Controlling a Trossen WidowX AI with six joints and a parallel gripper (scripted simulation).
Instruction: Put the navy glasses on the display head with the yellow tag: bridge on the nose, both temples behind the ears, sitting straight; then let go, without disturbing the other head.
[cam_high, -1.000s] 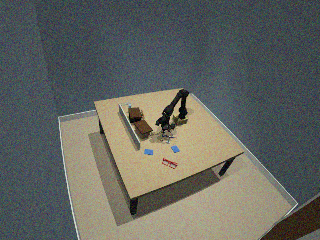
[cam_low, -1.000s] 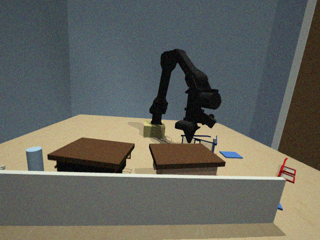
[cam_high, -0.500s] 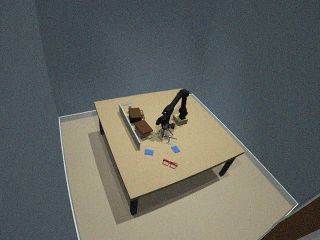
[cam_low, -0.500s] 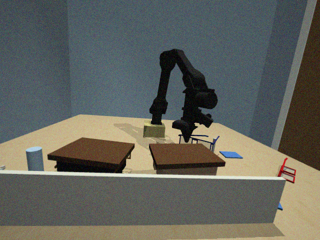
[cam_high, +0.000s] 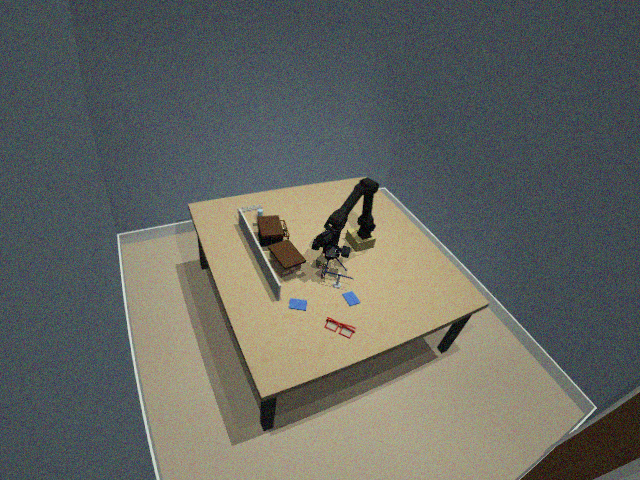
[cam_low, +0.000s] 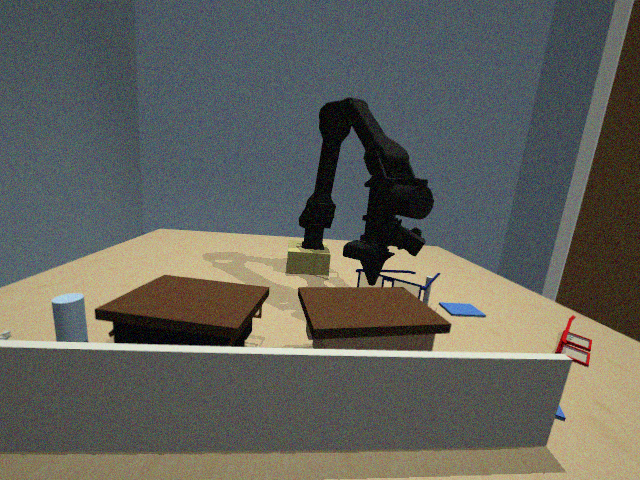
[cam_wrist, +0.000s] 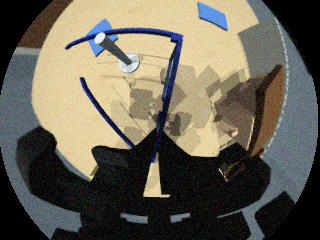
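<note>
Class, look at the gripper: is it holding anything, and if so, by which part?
The gripper holds the navy glasses by the front frame, away from the free temples; the exact spot is hidden by the fingers.

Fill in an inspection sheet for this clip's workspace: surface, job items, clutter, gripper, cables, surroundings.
Surface: light wood-grain tabletop, dark legs.
Job items: navy glasses held above the table; display heads and yellow tag not identifiable.
Clutter: red glasses, two blue pads, light-blue cylinder, two brown-topped boxes, low grey partition.
Gripper: fingers closed on the navy glasses.
Cables: nothing seen.
Surroundings: blue-grey walls.
</note>
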